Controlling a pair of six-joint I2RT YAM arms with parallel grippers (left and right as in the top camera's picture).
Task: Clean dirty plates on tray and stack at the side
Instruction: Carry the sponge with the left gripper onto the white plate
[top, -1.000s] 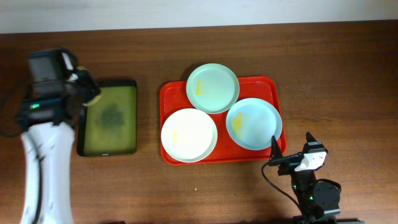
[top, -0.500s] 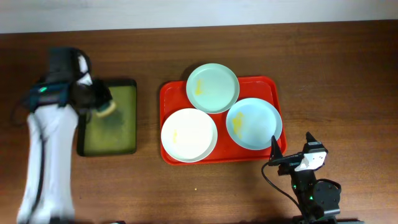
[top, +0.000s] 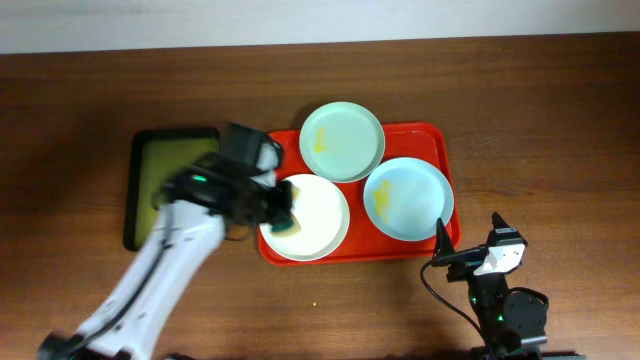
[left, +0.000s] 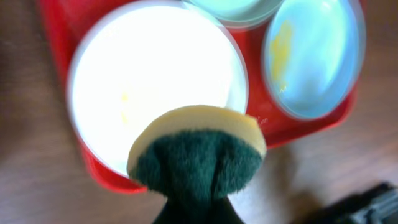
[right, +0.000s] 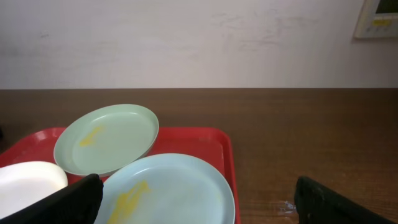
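Note:
The red tray (top: 443, 139) holds three plates. The white plate (top: 318, 217) is front left, a mint plate (top: 342, 141) is at the back, and a pale blue plate (top: 408, 198) is on the right. All three carry yellowish smears. My left gripper (top: 281, 207) is shut on a yellow and green sponge (left: 198, 148) over the white plate's (left: 155, 74) left edge. The blue plate (left: 314, 56) shows at its right. My right gripper (top: 468, 240) is open and empty in front of the tray's right corner, facing the blue plate (right: 168, 186) and the mint plate (right: 107, 139).
A smaller black-rimmed olive-green tray (top: 160, 175) lies left of the red tray, partly under my left arm. Bare brown table lies on the right of the red tray and at the front. A pale wall stands behind the table.
My left arm has swung right from the olive-green tray with the sponge and now sits over the white plate. The right arm and the plates have not moved.

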